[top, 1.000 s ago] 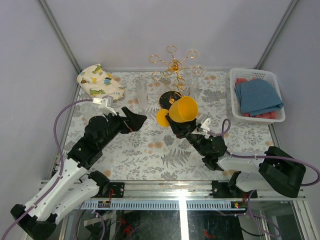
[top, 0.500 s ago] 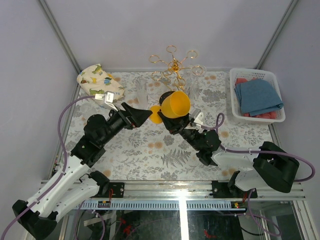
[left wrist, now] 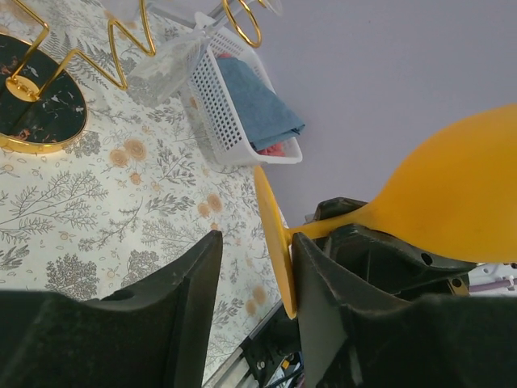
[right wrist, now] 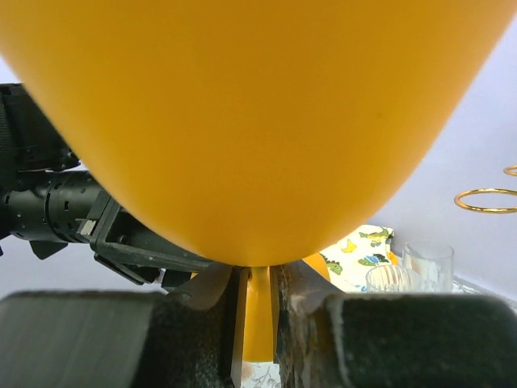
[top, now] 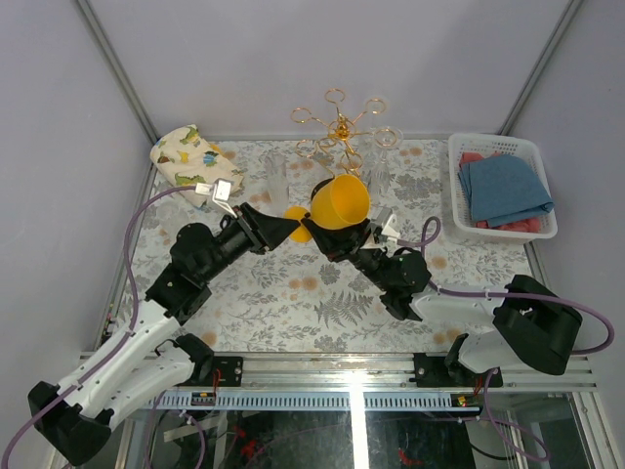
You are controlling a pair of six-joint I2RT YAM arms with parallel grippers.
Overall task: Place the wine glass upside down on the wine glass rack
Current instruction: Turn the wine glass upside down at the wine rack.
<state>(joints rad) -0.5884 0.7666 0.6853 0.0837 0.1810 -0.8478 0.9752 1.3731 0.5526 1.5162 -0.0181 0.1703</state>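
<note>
Pinching the stem just under the bowl, the right jaws hold the yellow wine glass (top: 342, 202) tilted in the air, at 6 o'clock from the wine glass rack (top: 341, 128), which stands at 12 o'clock on the tabletop (top: 293, 303). The left jaws straddle the glass's foot (left wrist: 276, 238), partly open, with a gap beside one finger.

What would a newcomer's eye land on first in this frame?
The yellow wine glass, held tilted above the middle of the table: the right gripper clamps its stem, while the left gripper has its jaws either side of the foot. Behind it, at the far edge, stands the gold wine glass rack.
</note>
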